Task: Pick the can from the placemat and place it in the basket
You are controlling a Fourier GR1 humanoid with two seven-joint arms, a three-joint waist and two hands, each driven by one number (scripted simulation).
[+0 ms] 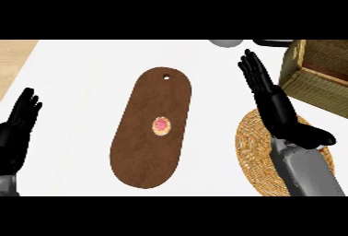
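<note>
A round woven placemat point(253, 144) lies at the right of the white counter. No can shows on it or anywhere else in the head view. My right hand point(275, 103) is open above the placemat's far edge, its straight fingers pointing away towards the counter's back, and hand and forearm hide part of the mat. The woven basket point(318, 82) stands at the back right, just right of that hand, and part of its inside shows. At the left edge my left hand point(18, 129) rests open with its fingers up.
A long brown oval board point(145, 152) with a hole at its far end lies in the middle, with a small round pink item point(161, 125) on it. A pale grey rounded object point(225, 43) sits at the back edge. Wooden floor shows at the far left.
</note>
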